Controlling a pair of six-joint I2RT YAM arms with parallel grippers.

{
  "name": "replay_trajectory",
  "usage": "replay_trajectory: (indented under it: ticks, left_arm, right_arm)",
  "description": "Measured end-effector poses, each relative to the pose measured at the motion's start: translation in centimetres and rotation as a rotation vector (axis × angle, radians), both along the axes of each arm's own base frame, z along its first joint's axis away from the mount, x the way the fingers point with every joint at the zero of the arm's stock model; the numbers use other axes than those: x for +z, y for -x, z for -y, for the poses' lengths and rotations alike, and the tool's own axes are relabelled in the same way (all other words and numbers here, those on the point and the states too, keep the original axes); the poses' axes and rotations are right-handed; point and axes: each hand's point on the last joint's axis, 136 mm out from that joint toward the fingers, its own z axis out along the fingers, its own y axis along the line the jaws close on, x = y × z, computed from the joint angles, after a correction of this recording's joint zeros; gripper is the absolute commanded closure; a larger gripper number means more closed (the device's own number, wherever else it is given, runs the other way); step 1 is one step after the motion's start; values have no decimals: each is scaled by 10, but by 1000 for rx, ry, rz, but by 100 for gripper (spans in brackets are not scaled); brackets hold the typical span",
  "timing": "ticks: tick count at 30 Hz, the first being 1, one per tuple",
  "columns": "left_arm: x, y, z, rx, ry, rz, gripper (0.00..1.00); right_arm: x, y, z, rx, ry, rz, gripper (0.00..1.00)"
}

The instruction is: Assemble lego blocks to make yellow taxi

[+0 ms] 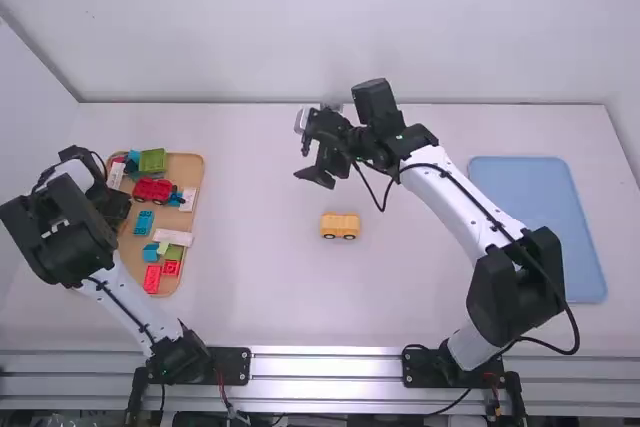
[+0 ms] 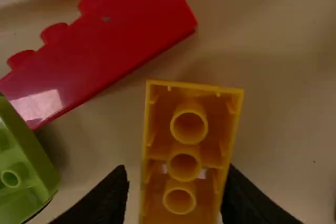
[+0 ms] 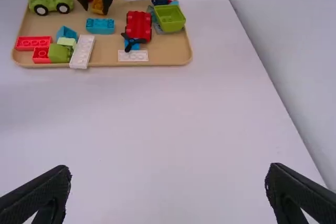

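White bench [image 1: 250, 267], pale wall [image 1: 300, 27] past its 12 o'clock edge. I've got a yellow wheeled piece [image 1: 340, 226] sitting by itself mid-bench; wooden tray [image 1: 186, 169] of loose blocks is at its 9 o'clock, blue mat [image 1: 540, 227] at its 3. Step in hand, I'd say: picking the next yellow block [image 2: 186, 100] for the taxi. It's at the tray, underside facing my left wrist camera, near a red brick [image 2: 121, 35] and a green brick [image 2: 26, 166].

My left pincer [image 2: 177, 169] straddles it, fingers parted slightly wider than the block, a sliver of space on one side; no firm grip that I can see. Right pincer [image 3: 169, 170] is wide apart and empty, at 12 o'clock from the wheeled piece. Next move needs centring, closing, then lifting without knocking the red brick.
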Motion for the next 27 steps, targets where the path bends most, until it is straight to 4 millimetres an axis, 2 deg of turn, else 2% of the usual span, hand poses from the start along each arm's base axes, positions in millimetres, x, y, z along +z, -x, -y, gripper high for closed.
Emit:
replay_trajectory:
  ticks: [4, 7, 10, 12, 15, 19, 24, 27]
  left_arm:
    - [0, 1, -1, 0, -5, -4, 67]
    - [0, 0, -2, -19, -8, -6, 68]
    - [0, -1, -2, -43, -10, -8, 64]
    - [0, 1, -2, -53, -9, -16, 56]
    - [0, 0, -2, -45, -11, -13, 55]
    - [-4, -1, -3, -33, -22, 3, 59]
    - [-5, -3, -5, -28, -30, 14, 72]
    - [-5, -4, -7, -28, -37, 19, 72]
  right_arm:
    - [0, 0, 0, 8, 3, 13, 1]
    - [0, 0, 0, 11, 4, 16, 1]
    - [0, 0, 0, 12, 5, 20, 1]
    - [0, 0, 0, 13, 5, 20, 1]
    - [0, 0, 0, 12, 4, 19, 1]
    - [0, 0, 0, 11, 5, 20, 1]
    - [0, -4, 4, 0, 5, 21, 1]
    - [0, -5, 6, -2, 6, 21, 1]
